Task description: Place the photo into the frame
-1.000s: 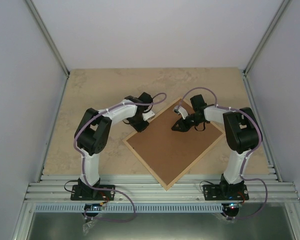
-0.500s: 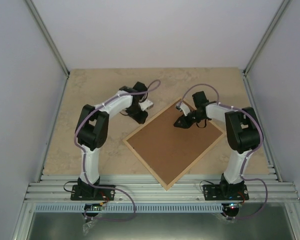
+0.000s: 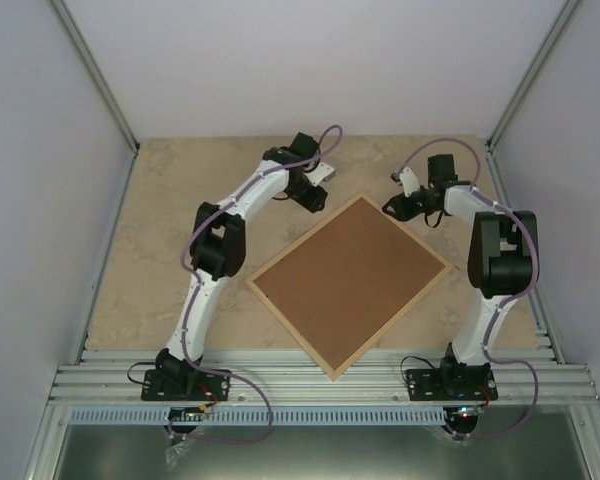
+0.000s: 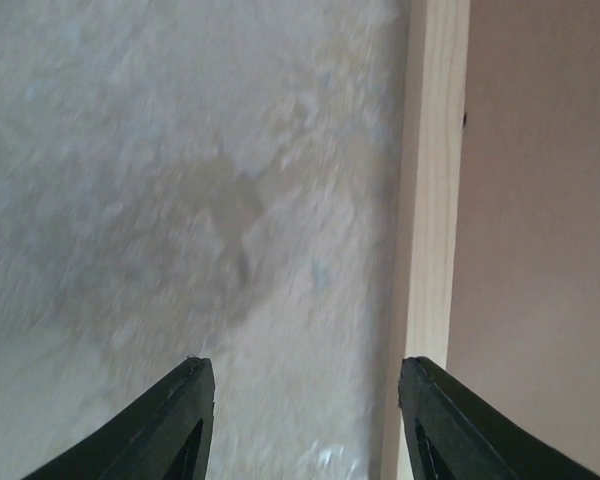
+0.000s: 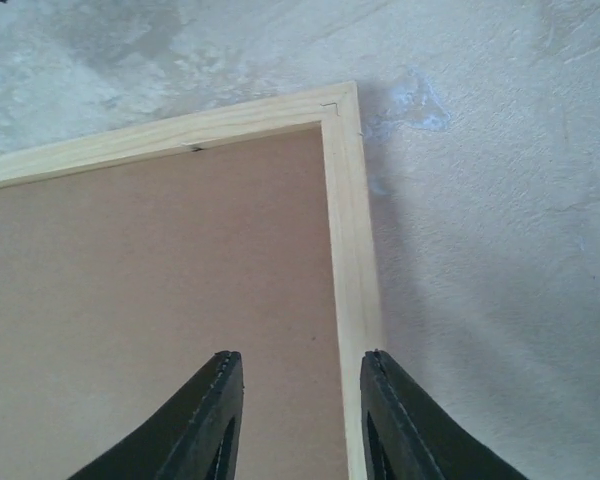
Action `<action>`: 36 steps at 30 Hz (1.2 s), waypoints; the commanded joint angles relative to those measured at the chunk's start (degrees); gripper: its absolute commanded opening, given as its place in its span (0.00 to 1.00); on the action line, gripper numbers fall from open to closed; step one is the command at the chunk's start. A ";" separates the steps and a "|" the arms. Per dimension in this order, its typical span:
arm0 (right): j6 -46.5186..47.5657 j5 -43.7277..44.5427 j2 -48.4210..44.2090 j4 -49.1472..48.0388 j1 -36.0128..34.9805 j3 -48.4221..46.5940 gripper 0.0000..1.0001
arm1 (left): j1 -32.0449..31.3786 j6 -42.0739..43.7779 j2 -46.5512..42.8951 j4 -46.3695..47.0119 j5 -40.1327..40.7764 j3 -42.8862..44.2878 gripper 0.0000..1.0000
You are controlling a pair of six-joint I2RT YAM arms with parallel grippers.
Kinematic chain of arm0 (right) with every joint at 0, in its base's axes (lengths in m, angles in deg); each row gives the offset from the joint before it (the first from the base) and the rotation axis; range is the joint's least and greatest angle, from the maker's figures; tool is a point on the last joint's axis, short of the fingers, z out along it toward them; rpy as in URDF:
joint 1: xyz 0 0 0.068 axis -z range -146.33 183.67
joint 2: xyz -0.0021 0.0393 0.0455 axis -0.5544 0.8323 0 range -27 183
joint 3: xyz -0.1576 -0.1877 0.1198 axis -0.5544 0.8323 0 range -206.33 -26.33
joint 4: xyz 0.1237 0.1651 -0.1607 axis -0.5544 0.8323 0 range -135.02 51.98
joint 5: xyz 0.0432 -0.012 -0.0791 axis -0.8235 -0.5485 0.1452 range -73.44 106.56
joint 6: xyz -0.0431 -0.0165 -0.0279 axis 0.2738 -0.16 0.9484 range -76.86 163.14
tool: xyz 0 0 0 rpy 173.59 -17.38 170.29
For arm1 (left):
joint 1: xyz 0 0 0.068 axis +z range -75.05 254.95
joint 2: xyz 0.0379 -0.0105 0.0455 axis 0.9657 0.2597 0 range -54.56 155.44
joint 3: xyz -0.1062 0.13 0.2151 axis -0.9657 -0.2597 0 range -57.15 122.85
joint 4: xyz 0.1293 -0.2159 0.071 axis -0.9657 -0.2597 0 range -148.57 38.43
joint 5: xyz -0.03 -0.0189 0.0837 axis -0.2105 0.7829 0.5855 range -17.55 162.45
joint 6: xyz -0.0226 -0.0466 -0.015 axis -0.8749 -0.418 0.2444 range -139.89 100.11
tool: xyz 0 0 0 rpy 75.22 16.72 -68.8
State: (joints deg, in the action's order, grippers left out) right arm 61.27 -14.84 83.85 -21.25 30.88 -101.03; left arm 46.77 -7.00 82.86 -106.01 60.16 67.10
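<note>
- Frame (image 5: pixel 350 250) sits under my right gripper (image 5: pixel 301 355), jaws part-open, empty.
- Left gripper (image 4: pixel 305 365) gapes wider at its edge, empty.
- Backing (image 5: pixel 160 300) covers its inside; left wrist view blurred.

Beige marbled tabletop (image 3: pixel 180 180), evenly lit. Plain pale grey walls (image 3: pixel 320 60) on three sides, metal posts (image 3: pixel 95 75) at back corners, ribbed aluminium rails (image 3: pixel 320 385) along near edge.
</note>
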 commanded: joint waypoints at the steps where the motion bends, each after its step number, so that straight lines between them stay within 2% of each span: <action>1: -0.74 0.93 4.69 -0.39 -0.53 -2.89 0.37 | -1.90 -2.66 4.66 -1.41 -2.29 7.85 0.53; 9: -1.10 0.66 10.66 0.31 -2.71 -5.54 0.38 | -1.64 -2.74 2.61 0.91 -2.65 3.79 0.52; 17: -0.82 -1.53 12.85 -1.93 -8.90 -6.44 0.29 | 4.84 -4.39 -3.60 -0.24 -4.67 -4.36 0.49; 21: -0.86 -2.75 15.51 -2.10 -12.46 -10.07 0.26 | 6.50 -4.50 -5.75 -1.16 -4.58 -7.32 0.47; 26: -2.10 -4.94 17.52 0.95 -15.47 -17.05 0.27 | 7.35 -4.99 -7.97 0.24 -4.58 -10.52 0.47; 29: -2.59 -4.57 15.36 4.17 -13.80 -19.70 0.32 | 7.35 -4.83 -8.10 0.49 -4.73 -10.76 0.47; 36: -0.66 -0.84 10.16 6.33 -4.18 -16.30 0.41 | 7.36 -4.33 -8.23 2.44 -5.43 -10.95 0.47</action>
State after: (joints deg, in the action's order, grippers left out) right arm 59.50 -18.01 97.64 -17.56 21.29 -118.91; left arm 54.22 -11.18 76.31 -105.05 56.44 56.30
